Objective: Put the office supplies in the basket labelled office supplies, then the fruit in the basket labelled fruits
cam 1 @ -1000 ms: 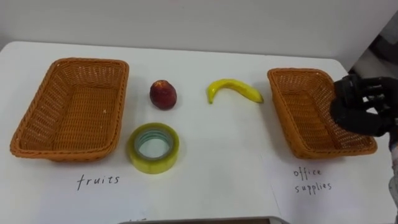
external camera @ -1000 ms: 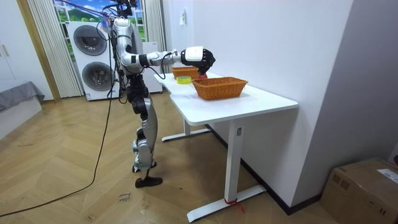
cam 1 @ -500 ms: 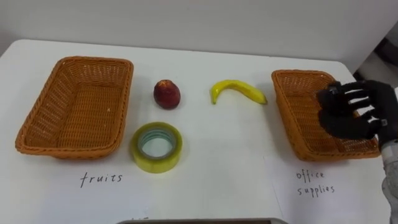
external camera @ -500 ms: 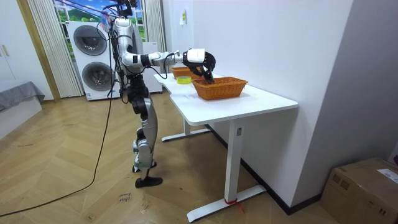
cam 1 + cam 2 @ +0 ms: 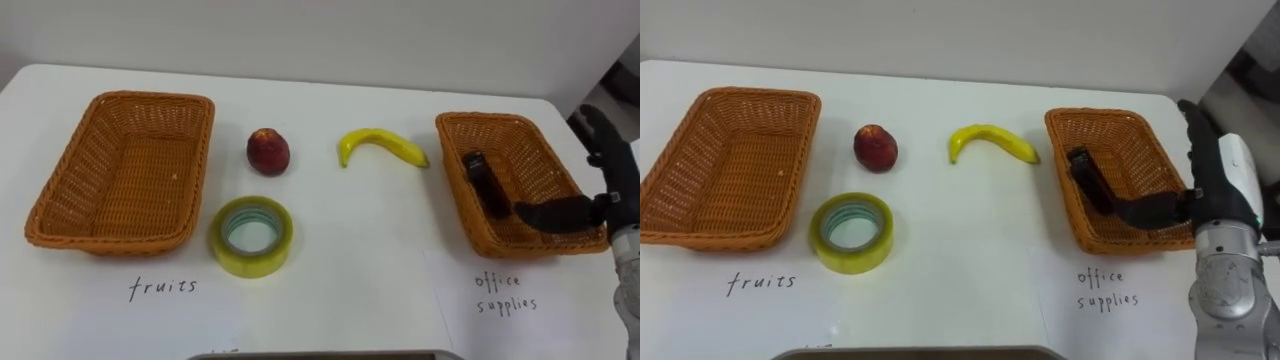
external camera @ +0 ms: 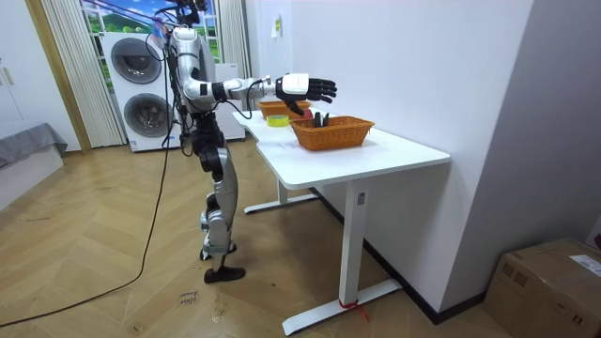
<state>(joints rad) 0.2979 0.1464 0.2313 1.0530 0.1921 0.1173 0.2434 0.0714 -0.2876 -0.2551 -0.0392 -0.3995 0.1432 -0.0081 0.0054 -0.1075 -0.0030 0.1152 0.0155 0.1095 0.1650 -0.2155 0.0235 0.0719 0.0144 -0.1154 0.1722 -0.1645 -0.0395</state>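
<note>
The right hand (image 5: 603, 200) hangs spread wide and empty over the right basket (image 5: 450, 175), where a dark stick-like item (image 5: 483, 180) lies, while the tape roll (image 5: 250, 262), just beside the left basket (image 5: 200, 170), looks light, stiff and slick, best pinched across its wall.

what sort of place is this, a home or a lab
Probably a home-style room, maybe staged for testing: stacked washing machines by a curtain, a herringbone wood floor, and a white desk carrying wicker baskets.
</note>
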